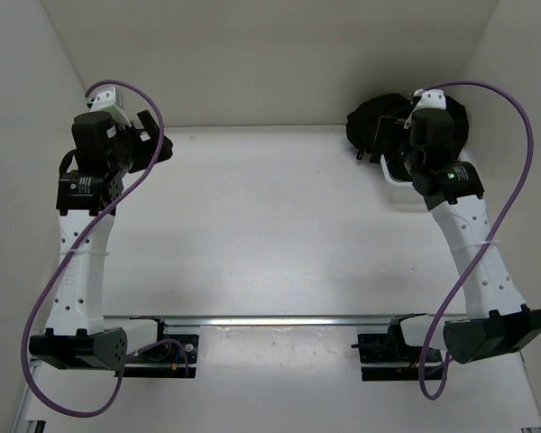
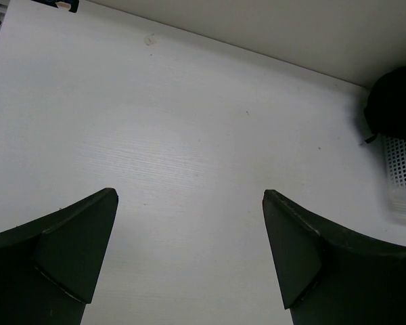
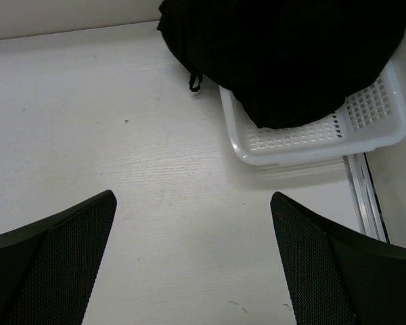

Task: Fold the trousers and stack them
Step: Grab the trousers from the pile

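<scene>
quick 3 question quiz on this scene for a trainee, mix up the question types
1. Multiple choice: how do the trousers lie?
A spread flat
B bunched in the white basket, spilling over its rim
C folded in a neat stack
2. True or false: the right gripper is shut on fabric.
3. Fill in: the left gripper is ___ above the bare table.

Key: 1 B; 2 false, it is open and holds nothing; 3 open.
</scene>
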Controlling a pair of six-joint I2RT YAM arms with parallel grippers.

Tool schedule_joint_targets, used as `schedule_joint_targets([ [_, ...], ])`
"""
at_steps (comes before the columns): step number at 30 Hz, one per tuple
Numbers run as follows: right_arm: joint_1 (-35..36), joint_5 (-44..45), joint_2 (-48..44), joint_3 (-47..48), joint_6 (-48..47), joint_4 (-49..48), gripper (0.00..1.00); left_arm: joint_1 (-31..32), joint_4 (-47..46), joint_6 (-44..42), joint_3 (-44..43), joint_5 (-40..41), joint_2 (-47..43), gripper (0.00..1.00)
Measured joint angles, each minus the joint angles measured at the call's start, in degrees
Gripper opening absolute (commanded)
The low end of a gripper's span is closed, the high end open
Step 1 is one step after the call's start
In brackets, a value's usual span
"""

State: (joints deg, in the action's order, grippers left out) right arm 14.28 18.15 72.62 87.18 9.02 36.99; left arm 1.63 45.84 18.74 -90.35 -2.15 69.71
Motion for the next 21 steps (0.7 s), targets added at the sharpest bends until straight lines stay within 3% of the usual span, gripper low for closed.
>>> schedule_joint_targets([
  [9,-11.04,-1.42,10.40,5.25,1.38,1.57,1.00,0.00,-0.02,0.63,0.00,-2.14,0.87,1.00],
  [21,-20.79,-10.47,39.54,30.93,6.05,4.85,1.00,0.00,0.26,0.37,-0.37,-4.76,5.95,1.00],
])
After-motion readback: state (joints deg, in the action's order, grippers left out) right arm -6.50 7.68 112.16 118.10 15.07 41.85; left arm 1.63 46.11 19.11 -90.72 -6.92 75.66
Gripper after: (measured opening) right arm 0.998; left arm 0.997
